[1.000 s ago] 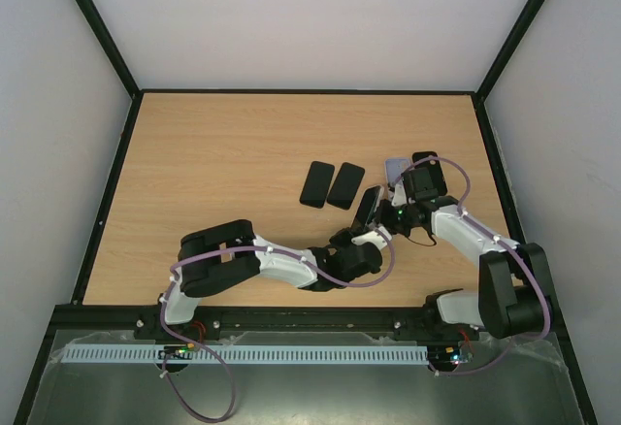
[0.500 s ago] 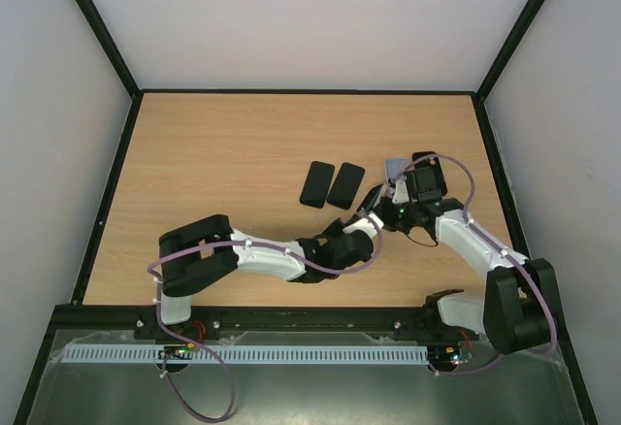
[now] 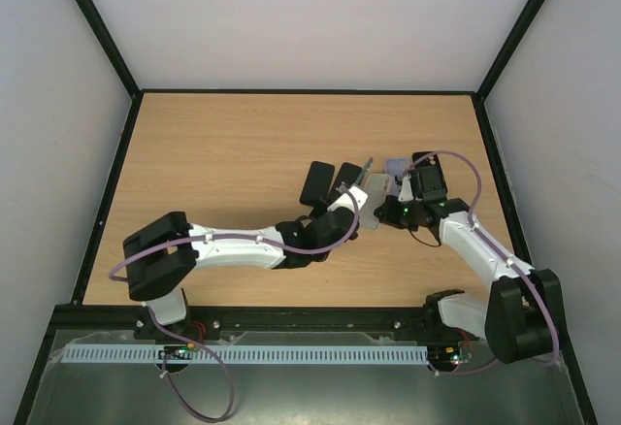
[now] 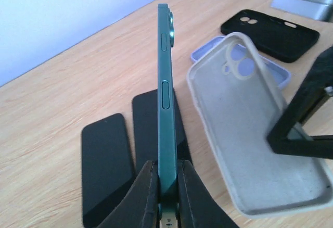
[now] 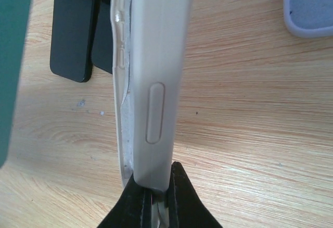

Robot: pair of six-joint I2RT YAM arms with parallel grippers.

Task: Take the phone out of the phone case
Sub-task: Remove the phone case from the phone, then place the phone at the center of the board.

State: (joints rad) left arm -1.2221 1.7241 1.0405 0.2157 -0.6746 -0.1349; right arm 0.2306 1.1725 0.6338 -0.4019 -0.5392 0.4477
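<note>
From above, over the light wooden table (image 3: pixel 213 153), the left gripper (image 3: pixel 353 192) holds a slim dark green phone (image 3: pixel 363 172) on edge right of centre, and the right gripper (image 3: pixel 384 198) meets it from the other side with an off-white silicone phone case (image 3: pixel 378 184). Phone and case stand just beside each other, the phone out of the case. Two flat black rectangular slabs (image 3: pixel 316 182) lie side by side on the wood under the left gripper, and a lilac silicone case (image 3: pixel 396 166) lies near the right one. In the left wrist view the left gripper's jaws are closed narrow on the phone's lower end, and the phone rises upright, edge-on, side buttons showing. To its right the off-white case gapes empty, tilted, with a black finger of the right gripper on its far rim. A black case with a camera cut-out (image 4: pixel 270 30) lies behind on the table. In the right wrist view the right gripper's jaws pinch the long side edge of the off-white case, seen edge-on. The phone fills the left border, apart from the case.
</note>
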